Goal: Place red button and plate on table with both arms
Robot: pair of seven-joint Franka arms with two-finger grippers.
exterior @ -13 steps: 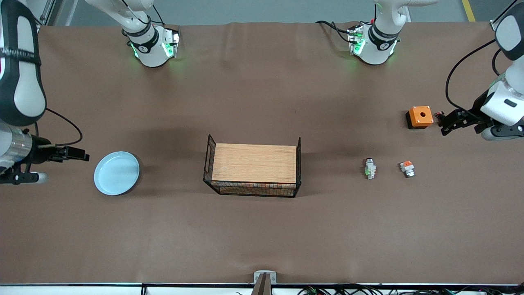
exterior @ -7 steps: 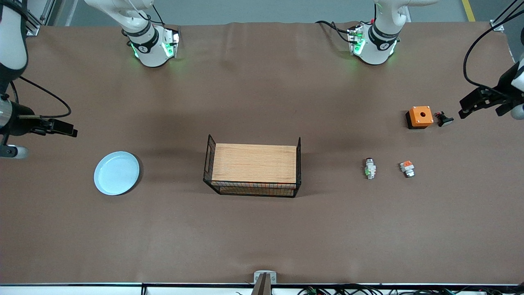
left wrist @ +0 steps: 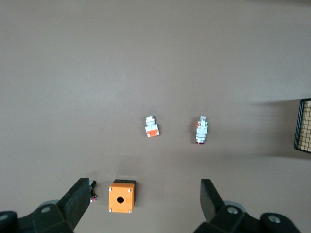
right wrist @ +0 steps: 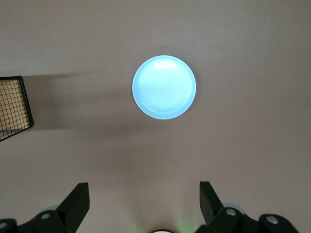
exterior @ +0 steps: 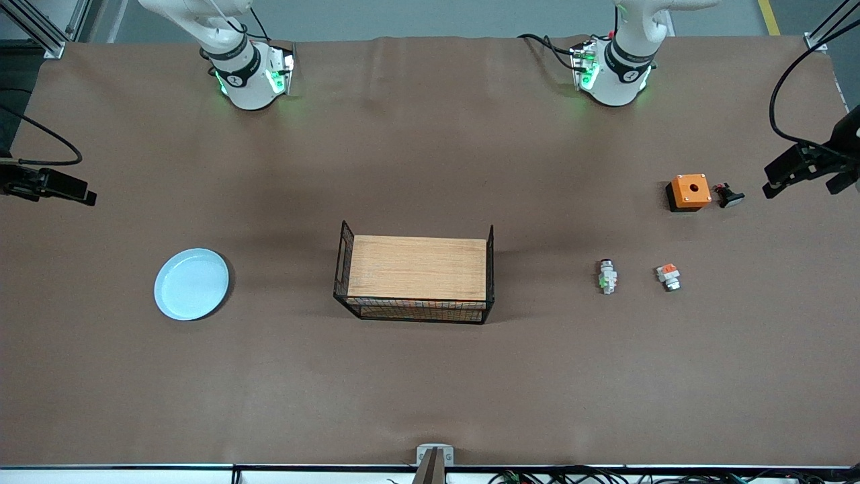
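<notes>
The pale blue plate [exterior: 191, 293] lies flat on the brown table [exterior: 430, 168] toward the right arm's end; it also shows in the right wrist view [right wrist: 164, 87]. The red button [exterior: 607, 276], a small black piece with a red part, lies on the table toward the left arm's end and shows in the left wrist view [left wrist: 201, 130]. My left gripper [exterior: 774, 184] is open and empty, up over the table's end past the orange box; its jaws [left wrist: 144, 201] stand wide. My right gripper [exterior: 86, 196] is open and empty [right wrist: 144, 201], over the table's end, apart from the plate.
A wood-topped black wire basket [exterior: 416, 279] stands mid-table. An orange box with a hole [exterior: 689, 191] and the red button lie near the left gripper. A white piece with an orange-red top [exterior: 668, 276] lies beside a small white-grey unit with a green mark.
The left gripper has drawn back from the red button beside the orange box, leaving it on the table. The right gripper has pulled away from beside the plate toward the table's end.
</notes>
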